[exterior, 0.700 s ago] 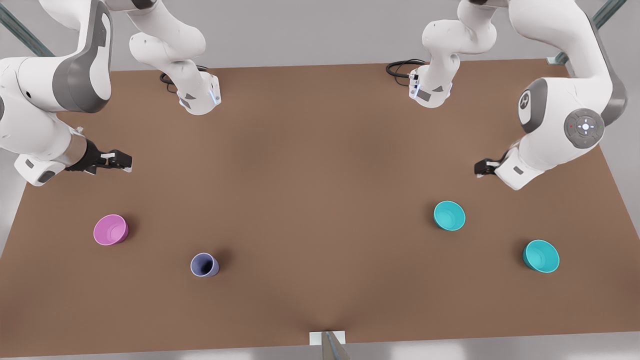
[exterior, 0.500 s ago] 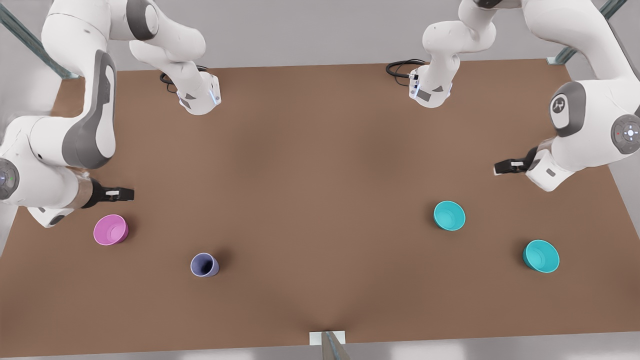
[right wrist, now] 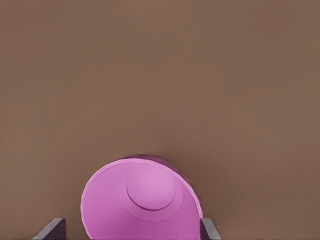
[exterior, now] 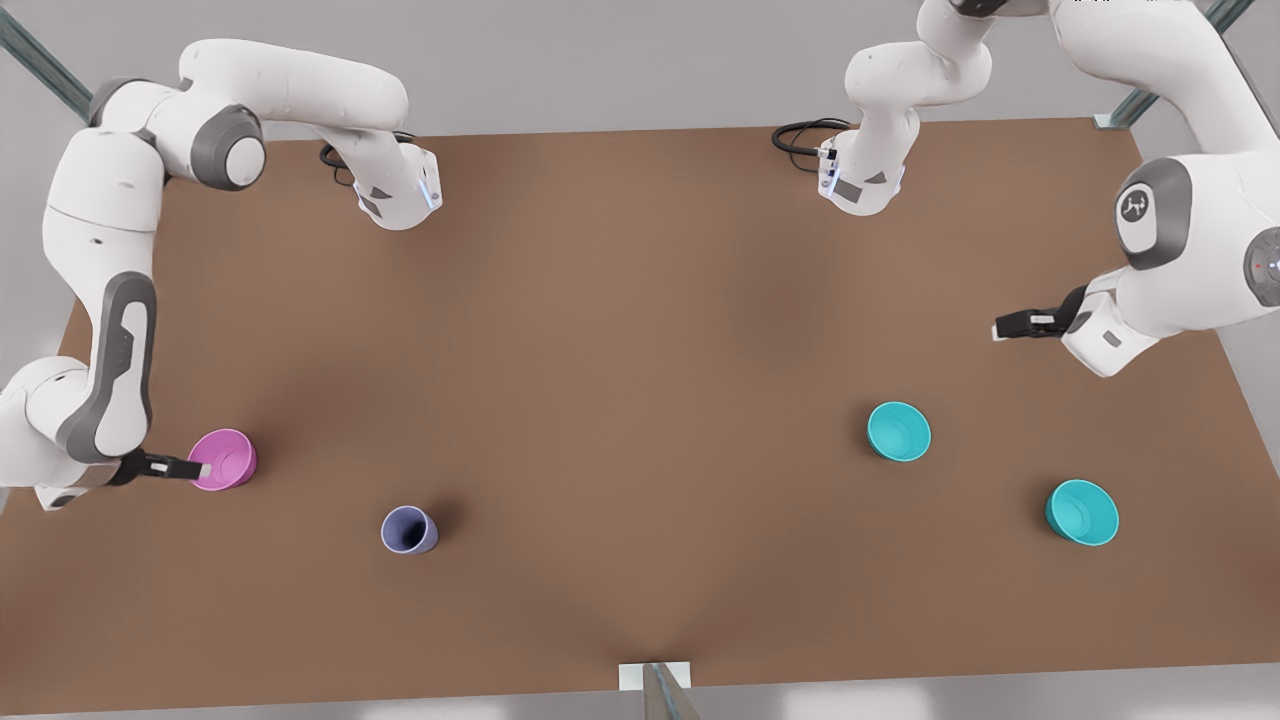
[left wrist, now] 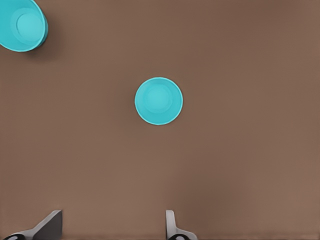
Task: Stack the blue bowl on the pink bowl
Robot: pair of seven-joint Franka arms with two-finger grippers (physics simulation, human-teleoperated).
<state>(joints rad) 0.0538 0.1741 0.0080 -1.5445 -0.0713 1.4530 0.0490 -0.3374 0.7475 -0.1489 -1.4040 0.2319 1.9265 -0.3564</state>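
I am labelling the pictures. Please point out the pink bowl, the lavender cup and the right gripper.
pink bowl point(exterior: 226, 458), front view, inner floor.
lavender cup point(exterior: 406, 528), front view, inside of the mouth.
right gripper point(exterior: 203, 469), front view, fingertips at the pink bowl's rim.

My right wrist view crops the pink bowl point(right wrist: 141, 203) at its near rim. My left wrist view crops the twin turquoise bowl point(left wrist: 21, 25) at the frame corner. In both, I see fingertips point(right wrist: 209, 231) only partly.
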